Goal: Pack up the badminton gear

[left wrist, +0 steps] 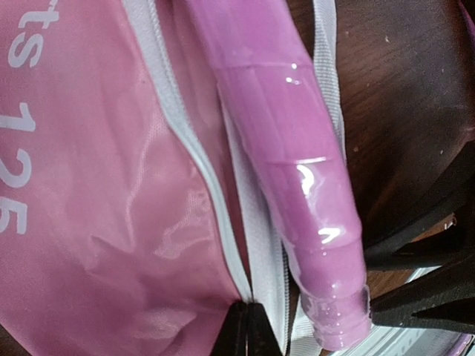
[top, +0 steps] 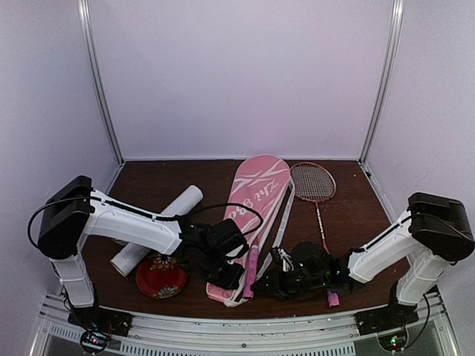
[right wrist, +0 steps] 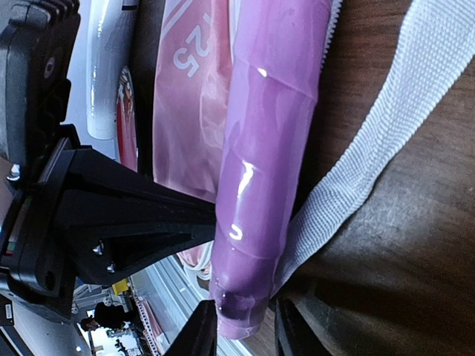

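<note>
The long pink bag (top: 256,200) lies diagonally on the table, its open end near me. One racquet's pink handle (top: 252,271) sticks out of that opening. My left gripper (top: 231,280) is shut on the bag's grey zipper edge (left wrist: 249,326), with the handle (left wrist: 289,148) just to its right. My right gripper (top: 269,282) is open, its fingertips (right wrist: 204,334) straddling the butt end of the handle (right wrist: 267,148). The second racquet (top: 312,182) lies right of the bag. The white tube (top: 159,228) lies to the left. No shuttlecock is in view.
A red floral plate (top: 159,276) sits at the front left beside my left gripper. The bag's white strap (top: 280,230) trails over the table between the bag and the loose racquet, and it also shows in the right wrist view (right wrist: 386,133). The table's near edge is just below both grippers.
</note>
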